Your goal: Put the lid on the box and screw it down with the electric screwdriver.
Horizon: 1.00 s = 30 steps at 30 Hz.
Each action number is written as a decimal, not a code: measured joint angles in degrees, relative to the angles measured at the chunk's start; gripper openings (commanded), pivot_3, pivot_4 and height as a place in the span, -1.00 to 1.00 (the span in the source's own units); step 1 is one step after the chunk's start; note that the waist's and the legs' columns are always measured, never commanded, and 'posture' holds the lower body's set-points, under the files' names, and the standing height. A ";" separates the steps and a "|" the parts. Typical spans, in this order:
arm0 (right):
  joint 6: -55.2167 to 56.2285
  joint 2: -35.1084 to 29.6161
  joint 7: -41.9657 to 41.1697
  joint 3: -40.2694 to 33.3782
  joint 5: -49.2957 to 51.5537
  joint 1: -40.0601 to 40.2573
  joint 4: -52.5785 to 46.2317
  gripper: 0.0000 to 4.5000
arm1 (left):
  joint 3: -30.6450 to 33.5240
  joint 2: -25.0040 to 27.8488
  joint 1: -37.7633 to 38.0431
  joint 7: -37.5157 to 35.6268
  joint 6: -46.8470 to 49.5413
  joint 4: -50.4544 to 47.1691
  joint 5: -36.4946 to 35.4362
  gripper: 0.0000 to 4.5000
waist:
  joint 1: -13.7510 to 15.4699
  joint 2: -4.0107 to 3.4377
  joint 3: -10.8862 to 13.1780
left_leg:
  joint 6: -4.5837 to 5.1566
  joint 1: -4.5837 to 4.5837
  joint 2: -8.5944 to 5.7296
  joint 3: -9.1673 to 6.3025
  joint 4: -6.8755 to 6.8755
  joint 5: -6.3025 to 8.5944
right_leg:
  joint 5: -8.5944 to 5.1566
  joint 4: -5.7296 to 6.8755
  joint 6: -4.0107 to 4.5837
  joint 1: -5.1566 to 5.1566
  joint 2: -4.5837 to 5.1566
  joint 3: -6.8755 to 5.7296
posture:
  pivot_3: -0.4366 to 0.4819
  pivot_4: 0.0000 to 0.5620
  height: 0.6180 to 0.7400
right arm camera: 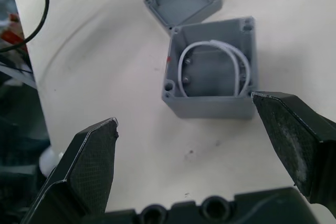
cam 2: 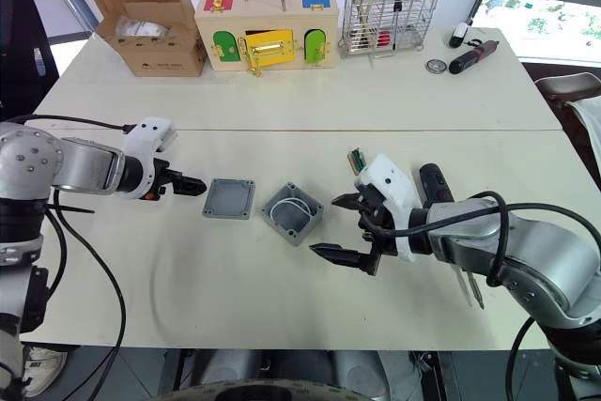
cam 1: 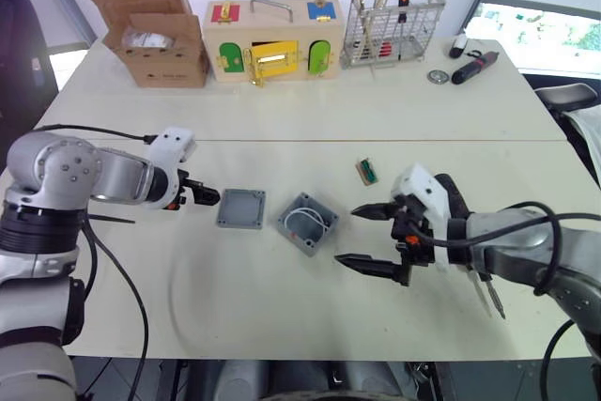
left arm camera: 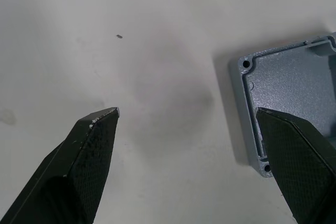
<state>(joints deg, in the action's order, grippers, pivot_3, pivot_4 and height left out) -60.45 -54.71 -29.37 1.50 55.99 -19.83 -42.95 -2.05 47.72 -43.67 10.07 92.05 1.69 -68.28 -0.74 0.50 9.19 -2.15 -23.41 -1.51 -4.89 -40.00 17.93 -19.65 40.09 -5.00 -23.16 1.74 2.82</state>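
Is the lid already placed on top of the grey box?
No: the lid lies flat on the table beside the box, which stands open with a white wire loop visible inside.

— What are the box point(right arm camera: 210, 72) and lid point(cam 1: 241, 209) made of?
— Matt grey plastic, both; a glossy white wire point(right arm camera: 210, 51) curls inside the box.
— The table point(cam 1: 282, 119)?
— Smooth, pale and matt. Behind, a wooden case point(cam 1: 272, 39), a wire metal rack point(cam 1: 390, 25), brown cardboard point(cam 1: 150, 21).
— The fingers point(left arm camera: 89, 156)?
— Black, finely textured.
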 measured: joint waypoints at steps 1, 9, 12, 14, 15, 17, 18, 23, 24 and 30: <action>-0.25 0.00 0.11 -0.10 0.01 -0.62 -0.34 1.00 | 0.08 -0.20 0.07 1.21 0.00 0.05 -0.96 0.89 | 0.03 0.00 0.00 | -0.01 0.00 0.00 0.00 0.00 -0.01 | 0.00 0.00 0.00 0.00 0.00 0.00 | -0.05 -0.47 1.00; -1.17 0.01 0.55 -0.18 0.53 -1.06 -2.37 1.00 | 3.33 -6.69 2.49 11.85 0.00 1.71 -6.97 0.89 | 0.13 0.01 -0.02 | -0.03 0.00 -0.03 0.01 -0.01 -0.02 | 0.00 0.01 0.00 0.01 0.03 0.00 | -0.05 -0.47 1.00; -0.94 0.01 0.10 -0.19 0.05 0.31 -2.43 1.00 | 3.28 -7.30 2.48 14.47 0.00 1.57 -7.93 0.89 | 0.14 0.01 -0.03 | -0.04 0.01 -0.04 0.01 -0.01 -0.02 | 0.00 0.01 0.00 0.02 0.04 0.00 | -0.05 -0.47 1.00; -0.48 0.01 -0.19 -0.19 -0.77 1.19 -2.42 1.00 | 1.58 -6.55 2.53 14.94 -0.02 0.24 -7.84 0.89 | 0.06 0.01 -0.03 | -0.05 0.01 -0.04 0.02 0.00 -0.03 | 0.00 0.01 0.00 0.02 0.03 0.01 | -0.05 -0.47 1.00; -0.40 0.02 -0.25 -0.19 -0.98 1.34 -2.42 1.00 | 0.64 -6.18 2.54 15.06 -0.02 -0.47 -7.70 0.79 | -0.02 0.01 -0.03 | -0.05 0.01 -0.04 0.03 0.00 -0.03 | 0.00 0.01 0.00 0.02 0.03 0.02 | -0.05 -0.47 1.00; -0.23 0.07 -0.33 -0.19 -1.54 1.43 -2.41 1.00 | -1.26 -5.10 2.59 14.91 -0.02 -1.61 -6.94 0.53 | -0.07 0.00 -0.03 | -0.06 0.02 -0.04 0.02 0.02 -0.04 | 0.00 0.01 0.00 0.00 0.01 0.02 | -0.05 -0.47 1.00; -0.02 0.13 -0.33 -0.20 -1.86 1.57 -2.41 1.00 | -1.80 -4.79 2.59 14.71 -0.04 -2.00 -6.38 0.34 | -0.09 0.00 -0.04 | -0.06 0.02 -0.04 0.03 0.03 -0.04 | 0.00 0.01 0.00 -0.01 0.01 0.03 | -0.05 -0.47 1.00; 0.21 0.97 -0.07 -0.22 -2.20 1.52 -2.39 1.00 | -3.08 -5.56 2.87 13.18 -0.15 -4.28 -6.16 -0.73 | -0.07 -0.01 -0.05 | -0.08 0.04 -0.04 0.03 0.03 -0.04 | 0.00 0.01 0.00 0.00 0.02 0.04 | -0.05 -0.47 1.00; 0.10 1.11 0.05 -0.23 -2.12 1.24 -2.39 1.00 | -3.07 -5.68 2.97 12.92 -0.13 -4.53 -6.23 -0.98 | -0.07 -0.02 -0.06 | -0.08 0.05 -0.04 0.03 0.03 -0.05 | 0.00 0.02 0.00 0.01 0.01 0.04 | -0.05 -0.47 1.00; -1.16 1.98 1.57 -0.75 -0.68 -0.55 -2.28 1.00 | -3.01 -5.69 2.82 11.94 -0.09 -4.46 -4.71 -0.98 | -0.07 -0.06 -0.09 | -0.08 0.07 -0.04 0.03 0.03 -0.05 | 0.00 0.04 0.00 0.03 0.01 0.04 | -0.05 -0.47 1.00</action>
<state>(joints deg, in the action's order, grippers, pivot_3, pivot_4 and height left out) -61.61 -52.72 -27.80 0.75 55.31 -20.37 -45.23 -5.06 42.04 -40.86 22.01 91.96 -2.77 -72.99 -0.81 0.43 9.10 -2.23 -23.35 -1.54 -4.85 -39.97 17.89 -19.65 40.13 -5.00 -23.13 1.75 2.86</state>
